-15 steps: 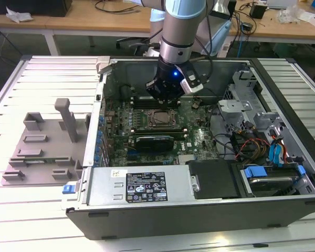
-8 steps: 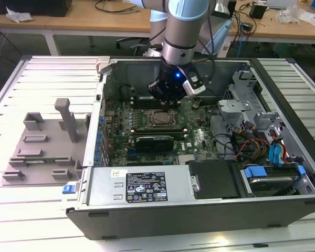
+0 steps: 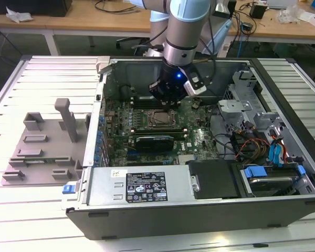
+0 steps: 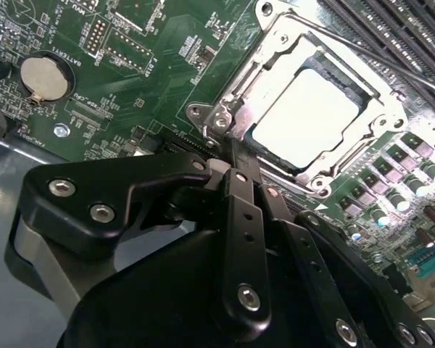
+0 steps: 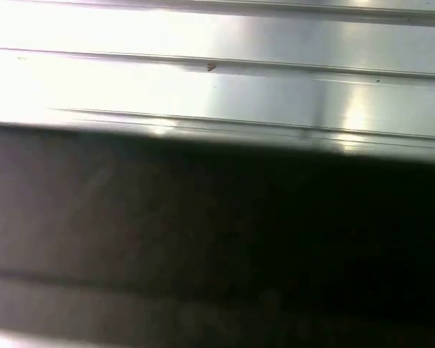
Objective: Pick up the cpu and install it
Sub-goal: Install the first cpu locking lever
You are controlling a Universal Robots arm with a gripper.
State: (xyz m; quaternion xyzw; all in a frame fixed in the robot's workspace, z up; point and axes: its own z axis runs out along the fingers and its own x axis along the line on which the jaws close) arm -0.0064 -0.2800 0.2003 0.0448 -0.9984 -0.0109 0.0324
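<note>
Open computer case (image 3: 199, 210) lies on the slatted surface (image 3: 47, 84), grey fixture tray (image 3: 42, 147) at the exterior view's left. Arm (image 3: 184, 31) reaches down into the case over the motherboard (image 3: 199, 139). End effector (image 4: 235, 148) has its fingers pressed together, holding nothing. Cpu (image 4: 304, 119) sits seated in the socket frame (image 4: 380, 109), just beyond the fingertips, apart from them.
</note>
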